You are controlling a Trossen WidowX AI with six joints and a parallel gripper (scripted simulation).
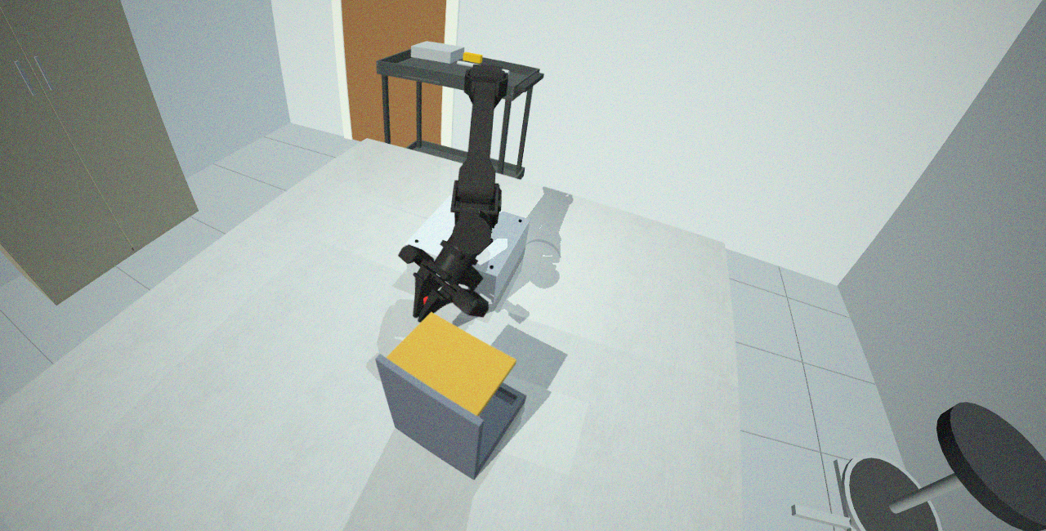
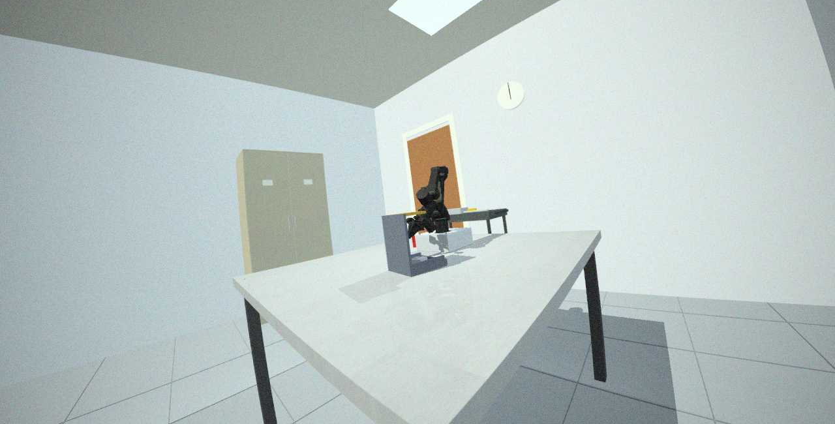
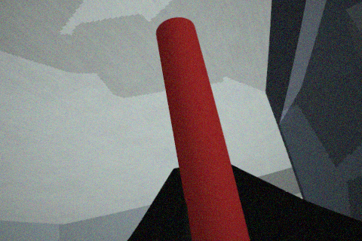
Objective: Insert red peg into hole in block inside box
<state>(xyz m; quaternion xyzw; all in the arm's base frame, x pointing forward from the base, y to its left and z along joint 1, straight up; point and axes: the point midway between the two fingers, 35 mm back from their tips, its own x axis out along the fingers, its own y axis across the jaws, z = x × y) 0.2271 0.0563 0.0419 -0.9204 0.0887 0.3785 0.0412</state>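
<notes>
My gripper (image 1: 420,314) (image 2: 410,237) (image 3: 198,175) is shut on the red peg (image 1: 425,300) (image 2: 413,241) (image 3: 194,113) and holds it above the table, outside the box. In the wrist view the peg's free end extends beyond the black fingers. The grey-blue box (image 1: 431,411) (image 2: 395,246) stands with its back wall toward the top camera; its dark walls (image 3: 317,151) fill the wrist view's right side. The flat yellow roof (image 1: 453,361) sticks out from that wall toward the arm. The roof hides most of the box's inside, and I cannot make out the hole.
The arm's pale base block (image 1: 511,253) (image 2: 459,239) stands on the table (image 1: 219,352) (image 2: 443,328) behind the gripper. The roof's near edge is close to the fingers in the top view. A dark cart (image 1: 398,72) stands beyond the table, and a stool (image 1: 998,466) is at the lower right.
</notes>
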